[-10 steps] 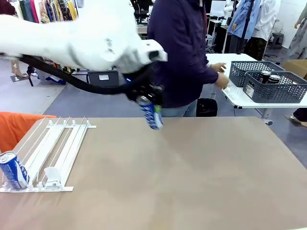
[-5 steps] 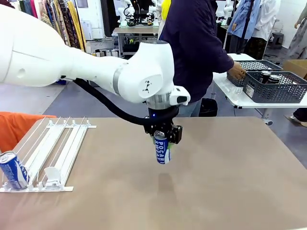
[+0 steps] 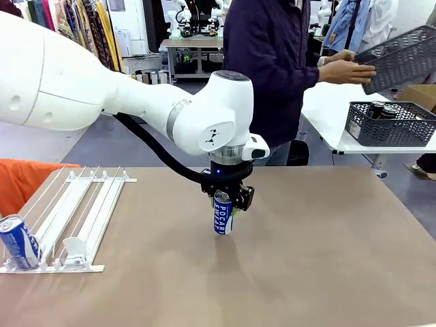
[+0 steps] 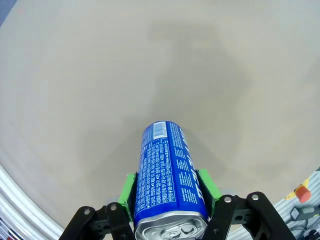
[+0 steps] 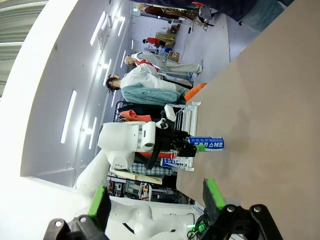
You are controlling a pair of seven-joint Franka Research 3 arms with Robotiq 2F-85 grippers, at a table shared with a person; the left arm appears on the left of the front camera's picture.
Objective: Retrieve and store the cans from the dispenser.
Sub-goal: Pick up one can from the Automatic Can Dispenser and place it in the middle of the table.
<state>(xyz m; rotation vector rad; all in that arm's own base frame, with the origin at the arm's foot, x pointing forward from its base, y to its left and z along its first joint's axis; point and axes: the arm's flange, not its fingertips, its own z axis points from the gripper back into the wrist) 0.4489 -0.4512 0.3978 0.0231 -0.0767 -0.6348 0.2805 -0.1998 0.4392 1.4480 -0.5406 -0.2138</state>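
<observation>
Left gripper (image 3: 225,203) pinching blue-and-white can (image 3: 223,220) near top rim, green pads (image 4: 129,192) on both sides. Can upright, mid-desk; base contact with desk (image 3: 320,259): cannot tell. Right gripper (image 5: 155,192) spread, empty. Second can (image 3: 19,242) at rack (image 3: 82,211) front end, desk left edge. Person lifting basket (image 3: 402,54) beyond far right corner.

Recommendation: keep can vertical, lower straight, release only once base is flat, then withdraw straight up.

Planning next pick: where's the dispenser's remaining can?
Front view, far left of the table: can sits at the near end of the dispenser, leftmost lane.

Blue-and-white can (image 3: 223,221) (green claw pads (image 4: 129,192)).
</observation>
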